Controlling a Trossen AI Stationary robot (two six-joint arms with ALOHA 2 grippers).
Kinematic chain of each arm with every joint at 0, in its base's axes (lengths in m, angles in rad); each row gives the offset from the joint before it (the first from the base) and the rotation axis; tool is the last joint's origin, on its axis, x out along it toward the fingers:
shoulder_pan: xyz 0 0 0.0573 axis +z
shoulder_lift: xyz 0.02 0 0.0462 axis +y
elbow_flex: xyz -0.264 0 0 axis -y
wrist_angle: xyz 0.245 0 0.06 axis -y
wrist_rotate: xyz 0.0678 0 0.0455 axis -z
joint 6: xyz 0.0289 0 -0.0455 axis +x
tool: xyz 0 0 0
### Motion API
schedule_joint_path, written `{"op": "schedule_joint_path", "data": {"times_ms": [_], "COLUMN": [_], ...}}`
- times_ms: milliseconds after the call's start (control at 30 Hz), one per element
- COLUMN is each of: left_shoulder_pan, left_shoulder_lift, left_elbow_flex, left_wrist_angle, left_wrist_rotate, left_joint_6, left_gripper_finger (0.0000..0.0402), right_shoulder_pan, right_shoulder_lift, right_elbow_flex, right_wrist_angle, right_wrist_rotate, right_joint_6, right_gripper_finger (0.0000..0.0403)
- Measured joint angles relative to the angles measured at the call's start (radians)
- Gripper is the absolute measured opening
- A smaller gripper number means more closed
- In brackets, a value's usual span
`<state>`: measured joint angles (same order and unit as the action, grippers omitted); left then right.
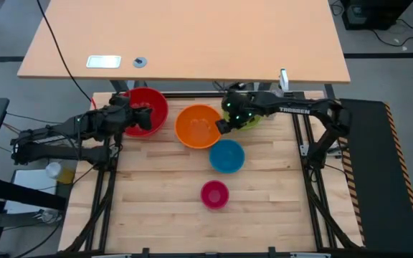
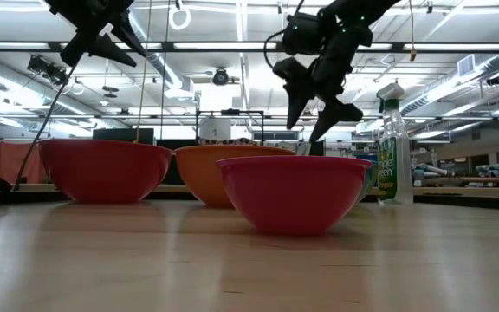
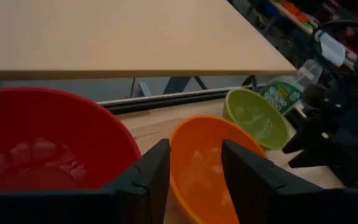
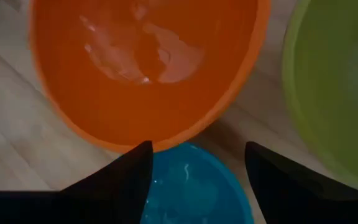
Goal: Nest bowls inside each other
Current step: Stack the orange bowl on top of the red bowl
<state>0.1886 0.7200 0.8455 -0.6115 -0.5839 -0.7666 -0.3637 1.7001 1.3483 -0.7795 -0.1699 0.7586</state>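
Five bowls stand apart on their bases on the wooden table: red (image 1: 149, 104) at the far left, orange (image 1: 198, 126) beside it, green (image 1: 249, 120) partly under my right arm, blue (image 1: 226, 155) and pink (image 1: 214, 194) nearer. My left gripper (image 3: 194, 174) hangs open above the red bowl's (image 3: 48, 143) right rim, high in the low view (image 2: 102, 39). My right gripper (image 4: 197, 180) is open and points down, over the gap between the orange (image 4: 145, 62), green (image 4: 334, 81) and blue (image 4: 191, 186) bowls, above their rims (image 2: 319, 108).
A spray bottle (image 2: 392, 147) stands at the table's far right, behind the green bowl (image 3: 257, 118). A larger tan table (image 1: 185, 36) lies beyond the far edge. Bare wood stretches across the near half of the table (image 1: 156, 222) around the pink bowl (image 2: 294, 191).
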Motion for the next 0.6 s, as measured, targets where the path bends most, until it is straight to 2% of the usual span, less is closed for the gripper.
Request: {"op": "schedule_joint_path", "data": {"times_ms": [167,333,467,600], "left_shoulder_pan": [0.032,0.034,0.034,0.034], "left_shoulder_lift": [0.0,0.0,0.0,0.0], "left_elbow_flex": [0.0,0.0,-0.001,-0.001], "left_wrist_angle": [0.0,0.0,0.0,-0.001], "left_wrist_rotate": [0.058,0.059,0.059,0.059], "left_joint_6": [0.046,0.093,0.108,0.108], "left_gripper_finger": [0.0148,0.0148,0.0148,0.0148], "right_shoulder_pan": [0.035,0.041,0.04,0.048], "right_shoulder_lift": [0.034,0.081,0.136,0.163], "right_elbow_flex": [0.0,0.0,-0.001,-0.001], "right_wrist_angle": [0.028,0.091,0.116,0.144], "right_wrist_rotate": [0.106,0.144,0.133,0.136], "right_joint_6": [0.092,0.147,0.159,0.159], "right_gripper_finger": [0.026,0.0248,0.0227,0.0186]}}
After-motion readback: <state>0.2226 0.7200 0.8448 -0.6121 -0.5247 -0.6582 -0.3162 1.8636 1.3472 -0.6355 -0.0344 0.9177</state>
